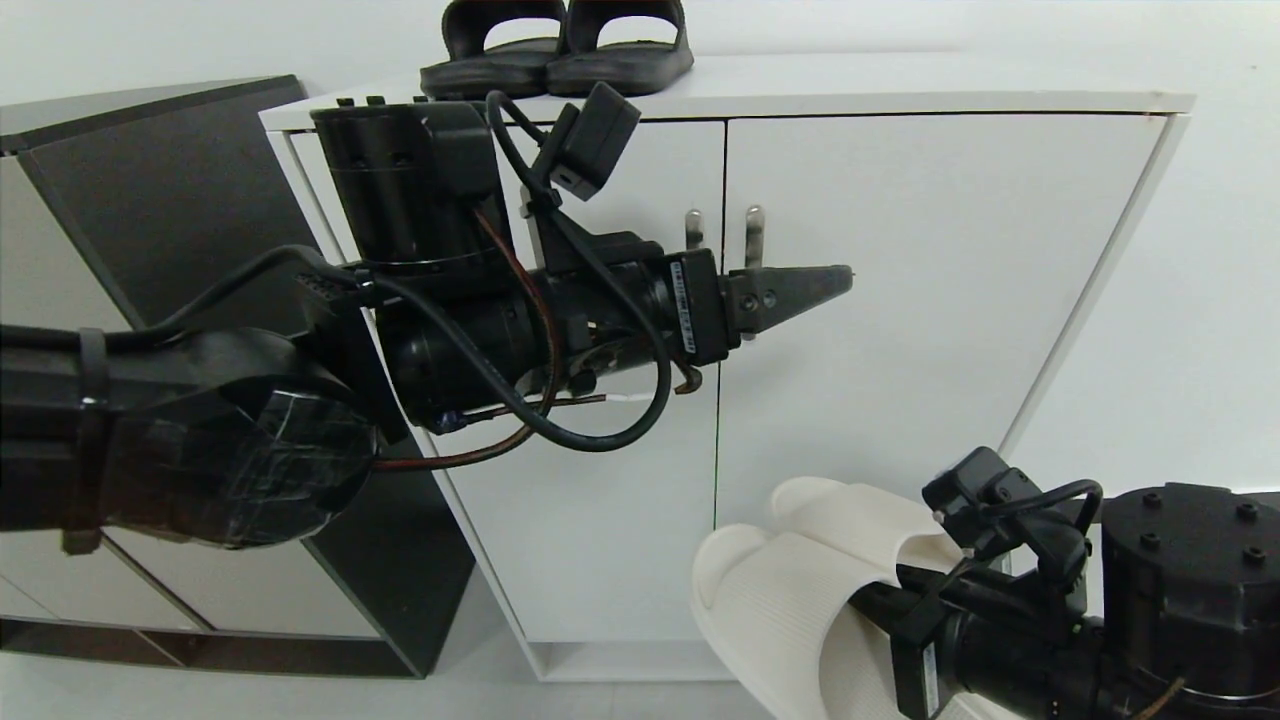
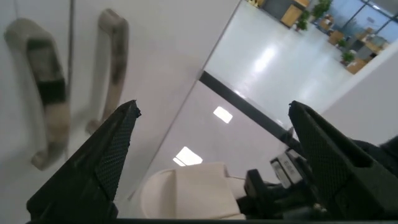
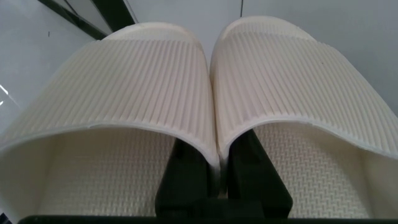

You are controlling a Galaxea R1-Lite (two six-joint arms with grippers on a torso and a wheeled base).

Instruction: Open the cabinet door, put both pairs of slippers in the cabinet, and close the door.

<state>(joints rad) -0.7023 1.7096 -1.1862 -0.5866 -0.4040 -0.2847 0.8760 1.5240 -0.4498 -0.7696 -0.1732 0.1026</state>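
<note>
White slippers (image 1: 790, 600) (heels cut off)

Cabinet (image 1: 950, 300): was plain white on both doors and top, no pattern; 1 thin dark seam ran between the 2 doors.
Handles (image 1: 754, 232): 2, silver-grey metal.
Black slippers (image 1: 557, 45): matt black, plain.
Cream slippers (image 1: 790, 590): were off-white throughout; straps carried fine parallel ribs, insoles a small zigzag relief.
Left gripper (image 1: 840, 277): black; finger pads (image 2: 115, 155) showed a fine dotted grain.
Right gripper (image 3: 217, 180): black.
Cables (image 1: 600, 430): black, with 1 reddish-brown wire (image 1: 545, 330) alongside.
Side cabinet (image 1: 170, 190): was dark grey to black, with paler glossy lower panels.
Wall (image 1: 1200, 300): white, plain.
</note>
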